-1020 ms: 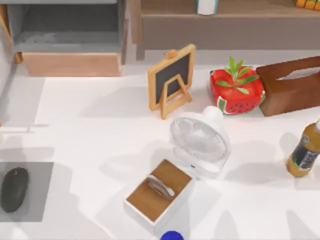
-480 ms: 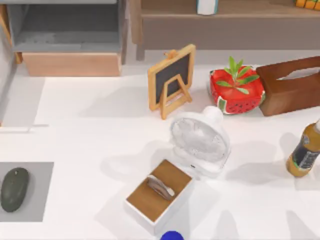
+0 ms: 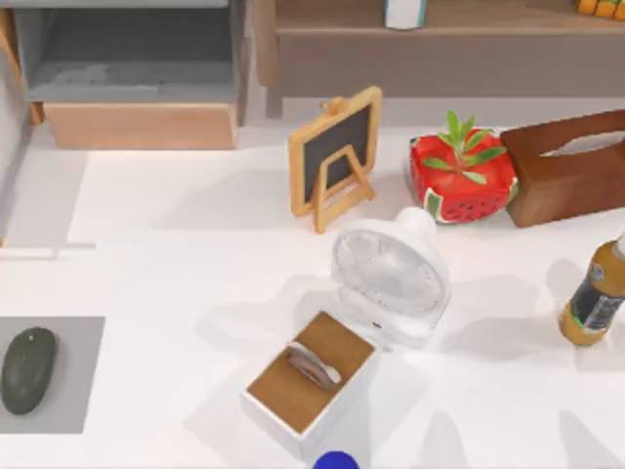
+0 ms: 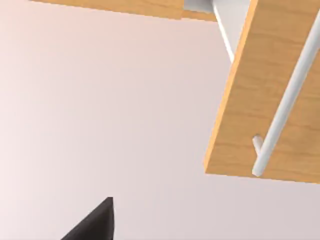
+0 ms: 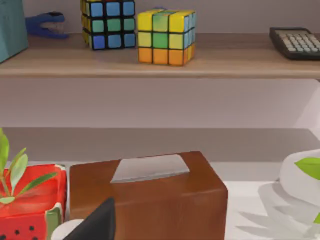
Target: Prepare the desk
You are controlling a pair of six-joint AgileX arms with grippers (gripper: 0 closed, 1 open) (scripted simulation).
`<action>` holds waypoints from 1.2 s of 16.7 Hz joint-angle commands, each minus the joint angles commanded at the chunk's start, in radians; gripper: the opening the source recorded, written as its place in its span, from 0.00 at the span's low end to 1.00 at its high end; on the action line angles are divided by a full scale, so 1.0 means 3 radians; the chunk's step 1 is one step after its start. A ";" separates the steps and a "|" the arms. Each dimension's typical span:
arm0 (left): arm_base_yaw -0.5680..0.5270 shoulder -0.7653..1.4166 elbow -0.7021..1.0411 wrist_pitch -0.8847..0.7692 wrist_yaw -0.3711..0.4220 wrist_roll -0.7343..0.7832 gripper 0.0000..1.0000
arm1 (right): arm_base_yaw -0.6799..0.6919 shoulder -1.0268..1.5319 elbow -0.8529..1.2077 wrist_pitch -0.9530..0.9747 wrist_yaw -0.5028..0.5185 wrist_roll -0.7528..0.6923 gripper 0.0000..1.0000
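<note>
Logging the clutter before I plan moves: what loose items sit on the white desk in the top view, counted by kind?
Mouse: 1
Chalkboard easel: 1
Fan: 1
Watermelon planter: 1
Tissue box: 1
Bottle: 1
Wood-topped white box: 1
Total: 7

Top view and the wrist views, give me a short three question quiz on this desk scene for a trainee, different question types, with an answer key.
1. True or false: the dark mouse lies on a grey mat at the desk's left side.
2. Multiple choice: what stands directly between the small chalkboard easel and the brown tissue box in the top view? A) a bottle B) the watermelon-patterned plant pot C) a calculator
3. Fill in: in the right wrist view, two ____ cubes sit on the wooden shelf above the tissue box.

Key: 1 true; 2 B; 3 puzzle (colourful twisty cubes).
</note>
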State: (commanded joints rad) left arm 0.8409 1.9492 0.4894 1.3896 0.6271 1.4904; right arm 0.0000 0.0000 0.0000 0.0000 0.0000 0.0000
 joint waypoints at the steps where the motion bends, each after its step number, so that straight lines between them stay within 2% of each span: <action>1: -0.0087 0.0037 -0.0044 0.0148 0.0114 0.0108 1.00 | 0.0000 0.0000 0.0000 0.0000 0.0000 0.0000 1.00; 4: -0.0321 0.0121 -0.0145 0.0444 0.0376 0.0299 1.00 | 0.0000 0.0000 0.0000 0.0000 0.0000 0.0000 1.00; 6: -0.0406 0.0141 -0.0173 0.0503 0.0448 0.0335 1.00 | 0.0000 0.0000 0.0000 0.0000 0.0000 0.0000 1.00; 12: -0.0405 0.0136 -0.0153 0.0489 0.0437 0.0331 1.00 | 0.0000 0.0000 0.0000 0.0000 0.0000 0.0000 1.00; 17: -0.0599 0.0239 0.0078 0.0356 0.0256 0.0331 1.00 | 0.0000 0.0000 0.0000 0.0000 0.0000 0.0000 1.00; 20: -0.0607 0.0243 0.0088 0.0351 0.0249 0.0331 1.00 | 0.0000 0.0000 0.0000 0.0000 0.0000 0.0000 1.00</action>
State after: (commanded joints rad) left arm 0.6589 2.0223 0.5158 1.4948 0.7017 1.5897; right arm 0.0000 0.0000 0.0000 0.0000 0.0000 0.0000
